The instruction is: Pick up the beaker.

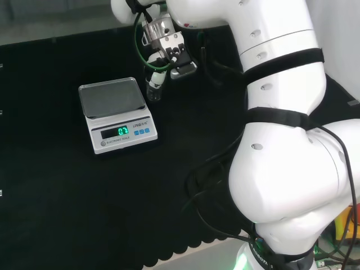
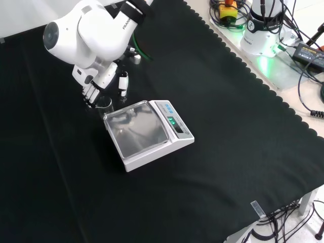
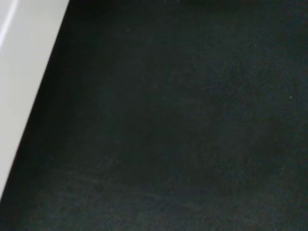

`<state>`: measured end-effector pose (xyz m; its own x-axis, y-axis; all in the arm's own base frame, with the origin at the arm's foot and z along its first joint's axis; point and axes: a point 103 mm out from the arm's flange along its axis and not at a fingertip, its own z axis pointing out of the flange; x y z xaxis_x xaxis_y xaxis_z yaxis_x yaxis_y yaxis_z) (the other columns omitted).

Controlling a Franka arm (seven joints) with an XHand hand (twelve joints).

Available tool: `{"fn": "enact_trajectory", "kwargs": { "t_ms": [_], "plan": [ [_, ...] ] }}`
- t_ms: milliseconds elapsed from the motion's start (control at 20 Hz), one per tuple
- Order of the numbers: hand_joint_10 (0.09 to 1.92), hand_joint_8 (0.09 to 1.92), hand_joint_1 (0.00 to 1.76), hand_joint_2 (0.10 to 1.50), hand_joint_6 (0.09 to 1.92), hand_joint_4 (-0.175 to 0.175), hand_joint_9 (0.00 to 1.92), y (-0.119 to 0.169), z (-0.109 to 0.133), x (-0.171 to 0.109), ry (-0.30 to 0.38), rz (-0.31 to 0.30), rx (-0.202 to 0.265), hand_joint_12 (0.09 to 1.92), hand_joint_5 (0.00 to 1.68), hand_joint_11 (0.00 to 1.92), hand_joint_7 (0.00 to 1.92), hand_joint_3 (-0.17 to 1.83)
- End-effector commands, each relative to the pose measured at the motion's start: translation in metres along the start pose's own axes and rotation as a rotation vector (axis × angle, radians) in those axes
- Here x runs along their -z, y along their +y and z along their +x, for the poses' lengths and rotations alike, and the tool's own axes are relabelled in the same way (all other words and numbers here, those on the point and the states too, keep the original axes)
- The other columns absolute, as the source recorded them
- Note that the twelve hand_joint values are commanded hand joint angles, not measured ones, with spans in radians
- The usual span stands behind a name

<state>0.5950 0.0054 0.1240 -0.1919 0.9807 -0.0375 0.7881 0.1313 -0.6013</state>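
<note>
A small clear glass beaker (image 1: 153, 91) stands on the black cloth just right of the scale in the head view. In the front view the beaker (image 2: 104, 103) sits right behind the scale's far corner. The black and white hand (image 1: 166, 52) hangs over it, with one finger (image 1: 157, 79) reaching down to its rim. From the front, the hand (image 2: 92, 92) has its fingers on the beaker's left and its thumb (image 2: 123, 84) on the right, both relaxed and straddling the glass. Whether they touch it is not clear.
A white digital scale (image 1: 116, 114) with a steel pan (image 2: 137, 130) stands right next to the beaker. The arm's big white links (image 1: 287, 146) rise at the head view's right. Cables and a power box (image 2: 263, 30) lie past the cloth's scalloped edge. The wrist view holds black cloth (image 3: 183, 125) and a blurred white edge (image 3: 19, 72).
</note>
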Motion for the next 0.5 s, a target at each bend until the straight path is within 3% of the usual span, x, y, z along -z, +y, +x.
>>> {"fn": "enact_trajectory", "kwargs": {
  "t_ms": [50,200,500],
  "plan": [
    [0.87,0.65,0.75,1.11,0.09,-0.126,0.0,-0.005,-0.022,-0.009,-0.002,0.021,-0.002,1.45,0.14,0.21,0.0,-0.17],
    [0.88,0.67,0.76,1.11,0.09,-0.123,0.01,0.004,-0.005,-0.007,-0.029,0.024,-0.025,1.45,0.14,0.21,0.0,-0.17],
    [0.87,0.72,0.82,1.1,0.09,-0.11,0.15,0.019,0.012,-0.01,-0.047,0.023,-0.01,1.42,0.21,0.26,0.08,-0.17]
  ]
}}
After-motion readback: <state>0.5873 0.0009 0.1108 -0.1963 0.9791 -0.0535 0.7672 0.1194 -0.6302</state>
